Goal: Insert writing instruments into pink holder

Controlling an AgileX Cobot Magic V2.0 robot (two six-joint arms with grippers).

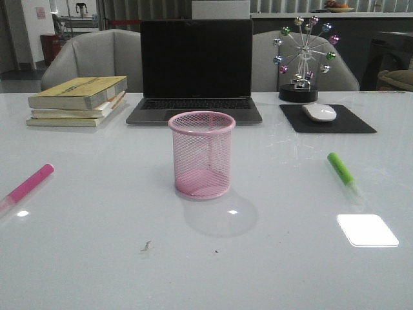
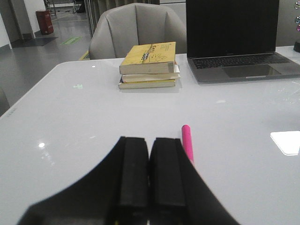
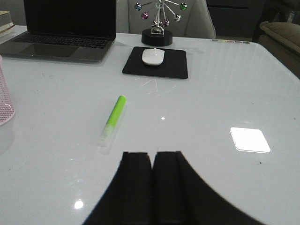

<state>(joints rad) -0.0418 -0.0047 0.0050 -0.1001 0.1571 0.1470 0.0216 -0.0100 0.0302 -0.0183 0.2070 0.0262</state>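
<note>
- Pale pink wire-mesh cylindrical holder (image 1: 201, 154): upright, empty.
- Left claw (image 2: 149, 171), right claw (image 3: 153, 180): clenched, grasping nothing.
- Release first; straddle pink marker (image 2: 187, 142) just beside left claw, lime-green marker (image 3: 113, 118) ahead of right claw.

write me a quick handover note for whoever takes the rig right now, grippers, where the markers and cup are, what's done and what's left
Left gripper: shut, empty, above the table just short of the pink marker.
Right gripper: shut, empty, near the green marker.
Pink cup: upright at the table's centre, in front of the laptop, nothing in it.
Pink marker lies flat on the table on the left side; green marker lies flat on the right, below the mouse pad.
Done: nothing inserted yet.
Left: open each gripper, pick up both markers, drop them into the cup.
</note>
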